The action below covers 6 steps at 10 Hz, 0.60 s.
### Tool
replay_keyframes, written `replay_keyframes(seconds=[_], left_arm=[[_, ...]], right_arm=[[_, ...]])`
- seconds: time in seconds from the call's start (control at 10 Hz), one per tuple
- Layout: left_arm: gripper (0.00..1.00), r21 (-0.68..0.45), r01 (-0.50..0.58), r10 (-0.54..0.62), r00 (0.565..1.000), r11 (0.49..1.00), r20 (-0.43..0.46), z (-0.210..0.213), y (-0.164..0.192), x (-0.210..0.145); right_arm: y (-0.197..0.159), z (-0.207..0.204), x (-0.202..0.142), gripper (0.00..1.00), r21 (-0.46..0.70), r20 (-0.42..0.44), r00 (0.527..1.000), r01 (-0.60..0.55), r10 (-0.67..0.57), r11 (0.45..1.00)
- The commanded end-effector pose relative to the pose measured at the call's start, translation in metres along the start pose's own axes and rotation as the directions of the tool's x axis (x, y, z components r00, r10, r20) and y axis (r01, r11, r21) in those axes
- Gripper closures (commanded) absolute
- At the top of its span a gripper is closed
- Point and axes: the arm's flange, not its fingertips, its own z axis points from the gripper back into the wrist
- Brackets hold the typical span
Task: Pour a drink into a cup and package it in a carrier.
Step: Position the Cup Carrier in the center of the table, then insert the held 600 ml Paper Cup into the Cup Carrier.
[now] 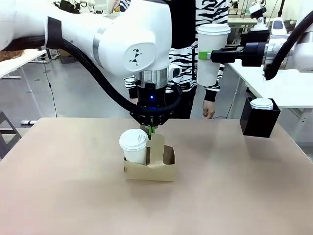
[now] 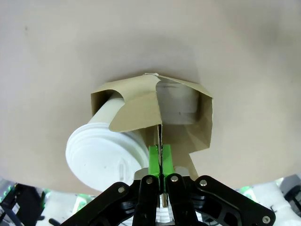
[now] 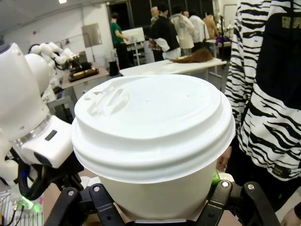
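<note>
Left gripper (image 1: 151, 130) at frame centre, pointing straight down, jaws pinched flat on the upright handle (image 2: 159, 134) of the carrier (image 1: 156, 172). In its wrist view the green pads press the cardboard from both sides. The carrier sits on the table (image 1: 68, 196), just below centre. Its left-hand hole holds a lidded white cup (image 1: 133, 143); the right-hand hole looks empty from the front.

Right gripper (image 1: 213, 55) in the upper right, held level and clamped round the tall cup (image 1: 209, 71). The cup hangs well above the table and well apart from the carrier. Its lid is on, so the contents are hidden; I judge the pouring done.

Right edge, mid-height: black box (image 1: 259, 126) with a short lidded cup (image 1: 262, 103) in it. A person (image 1: 188, 29) stands behind, top centre.

Left to do, as I read it: carry the tall cup down-left into the free hole and let go, with the left gripper steadying the handle.
</note>
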Motion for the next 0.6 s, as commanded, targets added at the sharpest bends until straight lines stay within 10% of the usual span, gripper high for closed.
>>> replay_keyframes(seconds=[0.0, 0.5], left_arm=[[0.98, 0.039, -0.017, 0.017, 1.000, 0.999, 0.011, 0.0021, -0.0011, -0.0051], [0.98, 0.000, 0.000, 0.000, 1.000, 1.000, 0.000, 0.0000, 0.0000, 0.0000]], right_arm=[[0.0004, -0.0039, 0.0030, 0.20, -0.018, 0.017, 1.000, -0.014, 0.014, 1.000], [0.0004, -0.0039, 0.0030, 0.20, -0.018, 0.017, 1.000, -0.014, 0.014, 1.000]])
